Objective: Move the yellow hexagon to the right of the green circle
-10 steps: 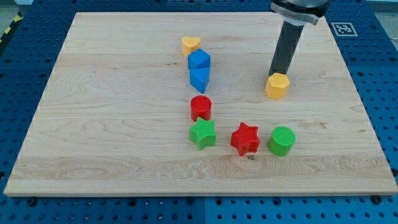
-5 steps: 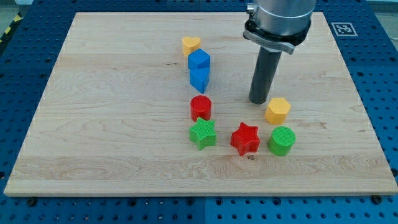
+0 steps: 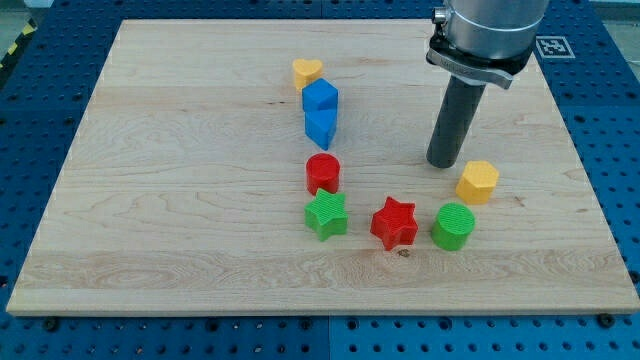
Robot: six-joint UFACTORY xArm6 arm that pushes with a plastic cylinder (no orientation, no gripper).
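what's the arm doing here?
The arm is pushing the yellow hexagon across the board with its rod. My tip sits just to the view's upper left of the hexagon. The hexagon now lies above and slightly right of the green circle, not yet level beside it. The other blocks stand further left.

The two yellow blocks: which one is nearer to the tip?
The yellow hexagon, just right of my tip; the yellow heart sits far off at upper left.

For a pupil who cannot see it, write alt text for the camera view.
My tip rests on a wooden board, just up-left of the yellow hexagon, which sits up-right of the green circle. Red, green, blue and yellow blocks stand further left.
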